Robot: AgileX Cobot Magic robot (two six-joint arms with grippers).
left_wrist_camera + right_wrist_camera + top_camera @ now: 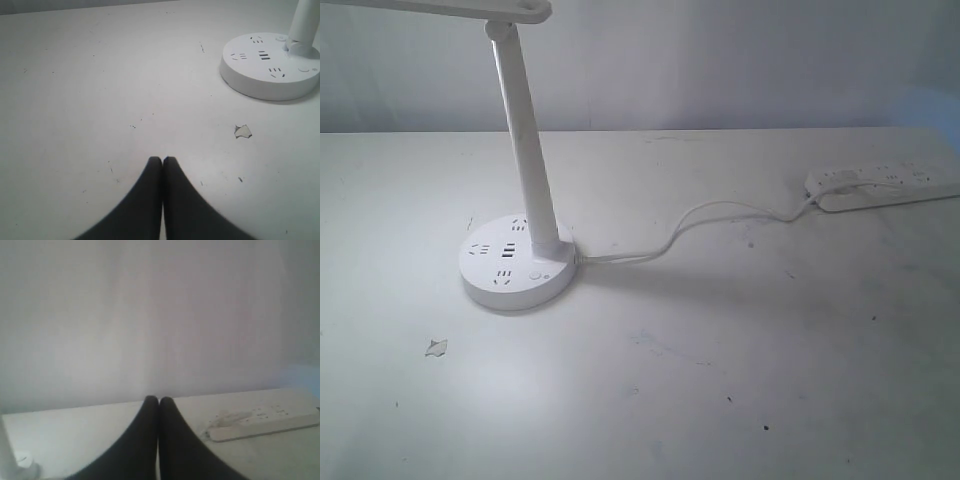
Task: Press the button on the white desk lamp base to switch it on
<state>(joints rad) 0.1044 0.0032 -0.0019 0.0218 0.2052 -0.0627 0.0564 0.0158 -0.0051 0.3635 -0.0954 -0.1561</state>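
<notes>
The white desk lamp base (517, 262) is a round flat disc with dark socket slots, left of the table's middle, and its slim upright arm (525, 140) rises from its back right. The small round button (537, 276) sits on the disc's front right part. In the left wrist view the base (270, 65) lies well ahead and to one side of my left gripper (162, 160), which is shut on nothing above bare table; the button (304, 69) shows faintly. My right gripper (159, 400) is shut, empty, far from the base (22, 462). Neither gripper appears in the exterior view.
A thin white cord (680, 228) runs from the base to a long white power strip (885, 187) at the right rear, also seen as the strip (262, 422) in the right wrist view. A small torn scrap (437, 347) lies on the table (720, 380) front-left of the base.
</notes>
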